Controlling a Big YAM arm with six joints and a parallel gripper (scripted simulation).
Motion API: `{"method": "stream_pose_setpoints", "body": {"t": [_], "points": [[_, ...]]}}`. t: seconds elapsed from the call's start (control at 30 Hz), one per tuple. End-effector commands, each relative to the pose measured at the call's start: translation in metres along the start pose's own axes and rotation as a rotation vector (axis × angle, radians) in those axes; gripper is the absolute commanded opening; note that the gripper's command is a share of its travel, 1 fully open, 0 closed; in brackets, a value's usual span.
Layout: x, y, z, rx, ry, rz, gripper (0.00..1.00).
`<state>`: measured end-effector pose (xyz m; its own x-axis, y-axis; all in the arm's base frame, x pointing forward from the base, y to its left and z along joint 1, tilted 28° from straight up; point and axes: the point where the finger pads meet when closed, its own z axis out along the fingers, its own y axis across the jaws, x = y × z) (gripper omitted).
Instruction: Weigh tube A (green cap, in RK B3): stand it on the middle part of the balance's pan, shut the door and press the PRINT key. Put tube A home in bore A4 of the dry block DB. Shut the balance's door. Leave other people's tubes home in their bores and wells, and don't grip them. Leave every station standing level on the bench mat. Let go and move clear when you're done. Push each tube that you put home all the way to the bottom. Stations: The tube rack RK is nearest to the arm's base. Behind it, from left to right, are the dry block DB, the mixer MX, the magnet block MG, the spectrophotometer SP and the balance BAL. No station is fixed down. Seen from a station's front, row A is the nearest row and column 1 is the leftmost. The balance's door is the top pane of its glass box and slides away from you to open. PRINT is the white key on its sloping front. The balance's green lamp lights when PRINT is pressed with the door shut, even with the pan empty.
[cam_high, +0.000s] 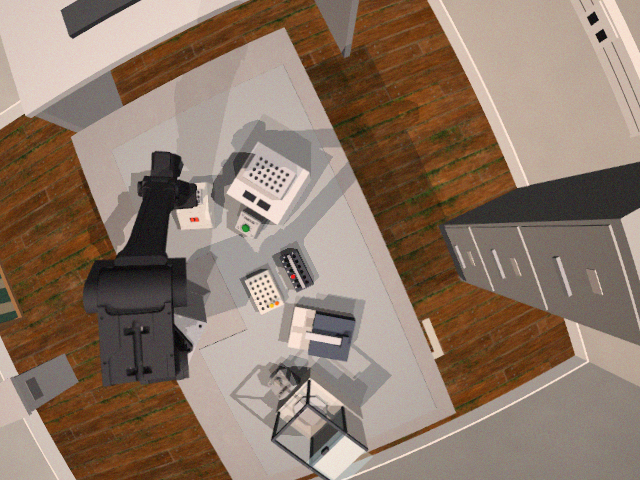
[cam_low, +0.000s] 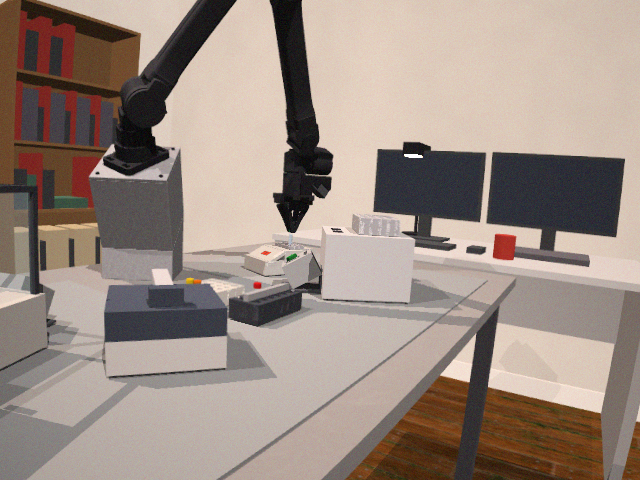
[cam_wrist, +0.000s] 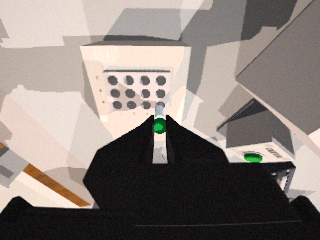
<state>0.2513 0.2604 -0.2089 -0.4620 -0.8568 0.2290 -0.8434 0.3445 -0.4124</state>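
along the bench's near edge, toward the middle, see no green cap in the rack: already out of b3. toward the near left corner, find tube a roughly upright over the dry block, with the claw pinching it at the green cap. lined up, by the look of it, with corner bore a4; can't tell how deep. probably midway through homing; still to do: push to the bottom, then let go.

by the right edge, looks open at the balance, with the door apparently slid back. can't make out lamp or print key, so can't confirm any weighing. must shut the door before finishing; if not yet weighed, should go to the pan first.
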Motion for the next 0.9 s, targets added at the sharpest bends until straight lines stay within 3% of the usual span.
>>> {"method": "stream_pose_setpoints", "body": {"t": [0.0,0.87], "points": [[0.0028,-0.0124,0.0053,0.003,0.002,0.02,0.09],[0.0025,-0.0153,0.0035,0.003,-0.001,0.022,0.09]]}}
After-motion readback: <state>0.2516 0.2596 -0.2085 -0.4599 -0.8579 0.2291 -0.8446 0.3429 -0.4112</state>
